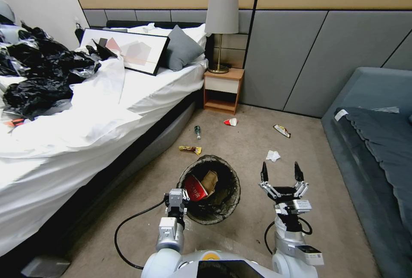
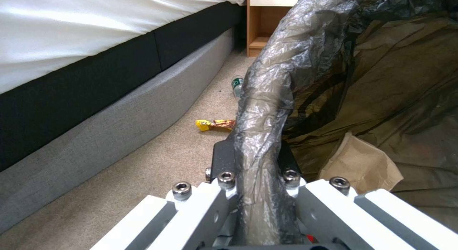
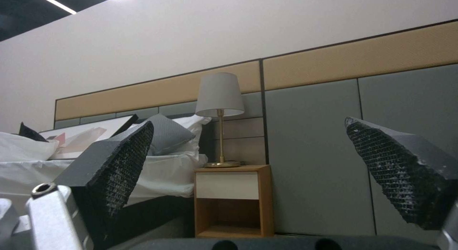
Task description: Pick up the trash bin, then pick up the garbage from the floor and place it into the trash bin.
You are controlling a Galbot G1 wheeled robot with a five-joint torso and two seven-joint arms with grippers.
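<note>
Apparently left gripper [image 2: 257, 164] clamps trash bin [image 1: 223, 209] rim; right gripper [image 1: 281, 175] open.

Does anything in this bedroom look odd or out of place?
Yes. Crumpled black plastic bags are heaped on the bed, a framed picture lies against the pillows, and litter dots the carpet: a small bottle, a yellow wrapper, a tissue wad.

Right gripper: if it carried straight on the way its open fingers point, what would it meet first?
Probably nothing nearby: the right gripper points slantwise upward across the room, above the tissue wad, toward the nightstand and wall panels; depth unclear.
</note>
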